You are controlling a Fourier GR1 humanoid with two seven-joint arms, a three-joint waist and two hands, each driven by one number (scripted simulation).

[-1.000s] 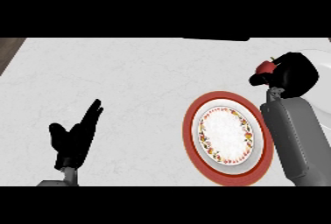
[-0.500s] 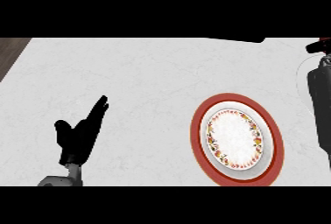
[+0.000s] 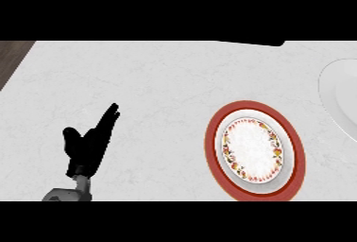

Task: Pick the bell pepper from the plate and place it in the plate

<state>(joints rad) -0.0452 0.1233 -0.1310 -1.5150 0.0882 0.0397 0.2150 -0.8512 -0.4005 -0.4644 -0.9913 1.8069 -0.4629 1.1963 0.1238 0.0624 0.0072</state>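
Head view | left hand (image 3: 89,146) resting, fingers straight, holding nothing | right hand, pepper unseen | step unclear, likely carrying | next: red-rimmed plate (image 3: 296,156) or white plate (image 3: 338,94)

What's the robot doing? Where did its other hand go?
Only the left hand shows, resting open at the lower left of the white counter, holding nothing. A red-rimmed plate with a flowery border sits at the right, with nothing on it. Part of a plain white plate peeks in at the right edge. The right hand and the bell pepper are out of view.
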